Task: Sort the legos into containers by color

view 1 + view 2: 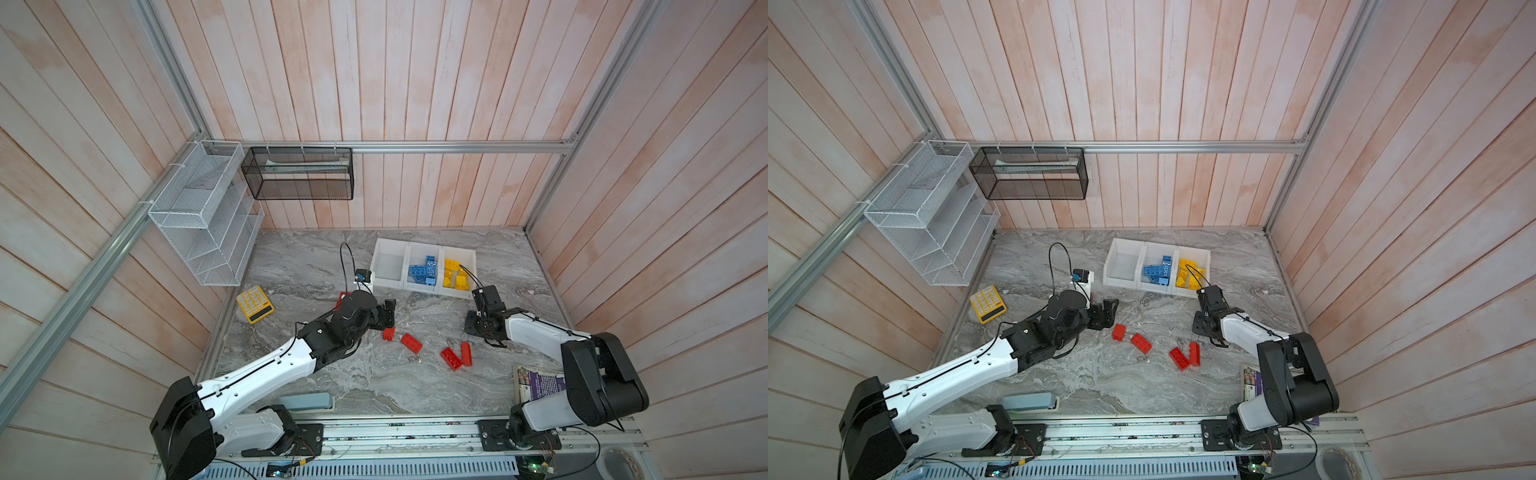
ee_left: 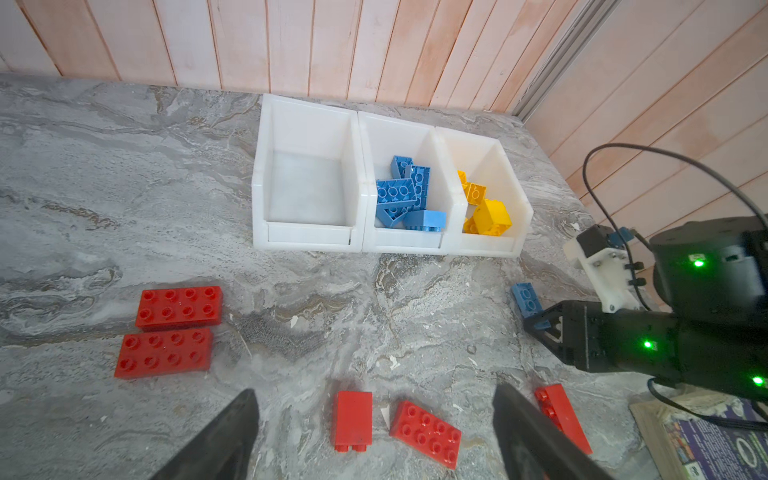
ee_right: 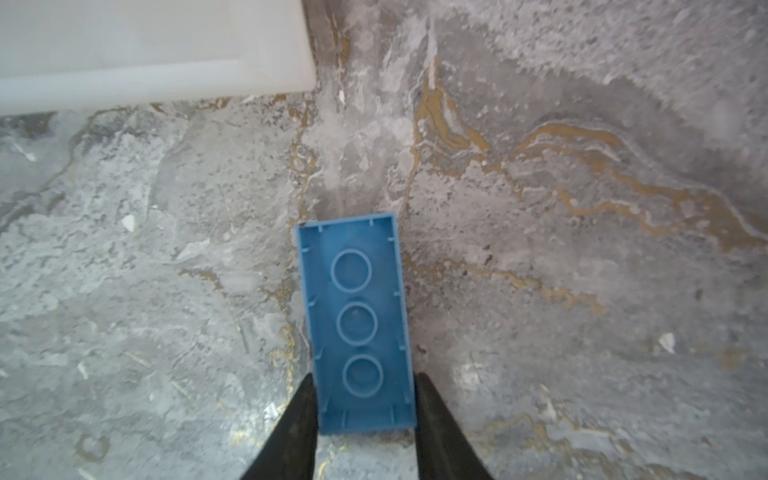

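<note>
I'm clamping my right jaws on the blue lego, left jaws gaping empty; next likely needs lifting into the blue-filled container.

Left wrist cam: my left end effector is spread wide, with both fingers at the frame edge. On the desk between them I see a tipped red lego and a studs-up red lego, close but apart. A third red lego is partly hidden behind one finger. A pair of red legos lies side by side, studs up, well off from those. Three white containers sit in a row by the wall: the middle one holds the blue legos, the end one the yellow legos. The right end effector has the near end of a lone blue lego at its tips. A magazine is in the corner.
</note>
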Robot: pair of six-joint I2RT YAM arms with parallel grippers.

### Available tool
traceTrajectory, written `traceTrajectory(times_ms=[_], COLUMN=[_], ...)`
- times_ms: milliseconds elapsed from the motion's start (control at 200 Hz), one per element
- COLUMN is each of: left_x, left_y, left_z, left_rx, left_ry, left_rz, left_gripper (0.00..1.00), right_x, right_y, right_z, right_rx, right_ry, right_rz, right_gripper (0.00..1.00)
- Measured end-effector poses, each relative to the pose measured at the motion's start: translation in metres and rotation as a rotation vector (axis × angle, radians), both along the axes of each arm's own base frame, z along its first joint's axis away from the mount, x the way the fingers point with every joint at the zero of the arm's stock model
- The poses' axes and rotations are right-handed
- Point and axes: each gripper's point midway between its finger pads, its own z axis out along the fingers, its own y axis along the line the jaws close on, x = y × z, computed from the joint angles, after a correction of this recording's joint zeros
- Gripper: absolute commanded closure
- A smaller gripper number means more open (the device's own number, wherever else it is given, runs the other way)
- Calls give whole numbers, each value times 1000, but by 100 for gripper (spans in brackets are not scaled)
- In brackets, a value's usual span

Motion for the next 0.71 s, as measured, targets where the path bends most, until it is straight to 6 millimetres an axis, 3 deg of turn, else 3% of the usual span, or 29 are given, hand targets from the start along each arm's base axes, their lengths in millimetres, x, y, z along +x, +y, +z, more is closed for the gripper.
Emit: traceTrajectory(times_ms=[185, 395, 560, 705], left_x=[-5, -16, -23, -27], left_y=[10, 23, 29, 30], left_z=[-20, -41, -53, -61], left_rx=[41, 69, 86, 100], left_ry=[30, 74, 107, 134], left_rz=[18, 28, 29, 19], left_gripper=[10, 10, 10, 11], right_x=[9, 33, 68, 102], right_y=[16, 54, 87, 109], right_z=[23, 79, 132, 148], right_rx=[15, 92, 184, 213], right_ry=[-34, -139, -227, -249], right_rz=[37, 133, 204, 247], right_gripper=[68, 67, 67, 67])
